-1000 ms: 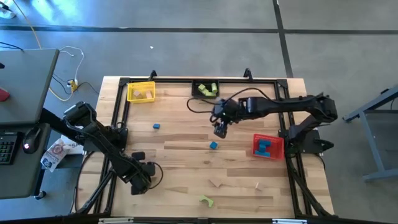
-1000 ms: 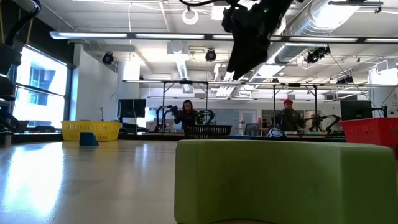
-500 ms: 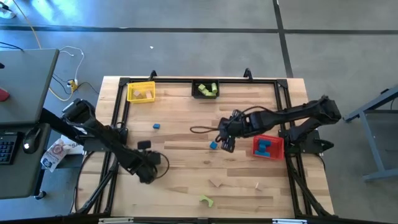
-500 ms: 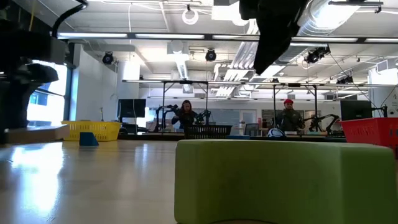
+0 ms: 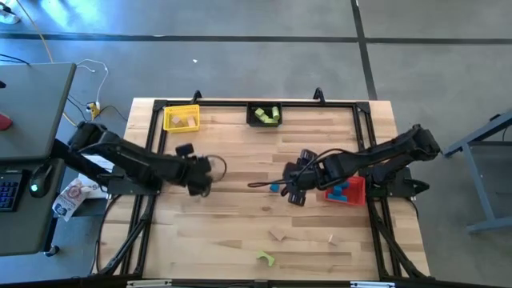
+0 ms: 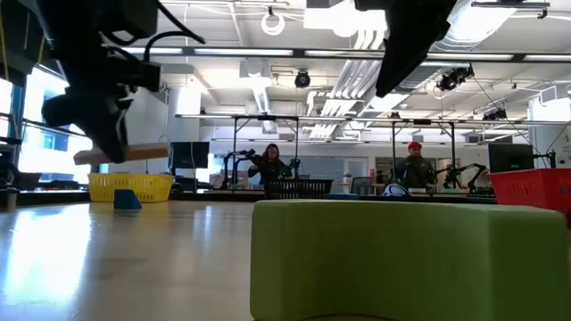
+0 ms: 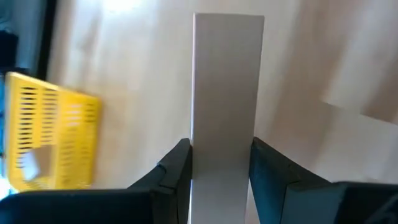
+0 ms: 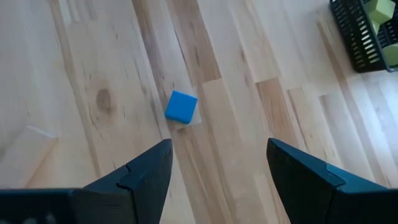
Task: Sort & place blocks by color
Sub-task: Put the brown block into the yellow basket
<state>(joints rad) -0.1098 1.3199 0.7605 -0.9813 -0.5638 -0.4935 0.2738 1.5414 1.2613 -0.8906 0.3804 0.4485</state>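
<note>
My left gripper (image 5: 200, 173) hangs over the table's left middle, shut on a tan wooden bar (image 7: 227, 93), which also shows in the low view as a tan bar (image 6: 120, 154) above the table. My right gripper (image 5: 291, 193) stands open above the table's middle, just right of a small blue cube (image 5: 275, 187). In the right wrist view the blue cube (image 8: 181, 106) lies flat on the wood ahead of the spread fingers (image 8: 137, 180). Two tan blocks (image 5: 278, 235) and a green block (image 5: 265, 258) lie near the front edge. My left gripper pinches the bar's two long sides (image 7: 194, 152) between its two fingers. The fingers slant down from the table's left, and the bar lies crosswise to them, sticking out on both sides of their tips. The bar is lifted clear of the table, about level in the low view.
A yellow bin (image 5: 181, 118) with tan pieces stands at the far left. A black bin (image 5: 264, 115) with green blocks sits at the far middle, and a red bin (image 5: 346, 190) with blue blocks sits right of my right gripper. People stand in the room beyond.
My left gripper has swung from the near left corner toward the far edge and the table's middle, rising and turning, with the tan bar carried clear of the table. My right gripper has moved toward the near edge, to beside the blue cube, and stayed open.
</note>
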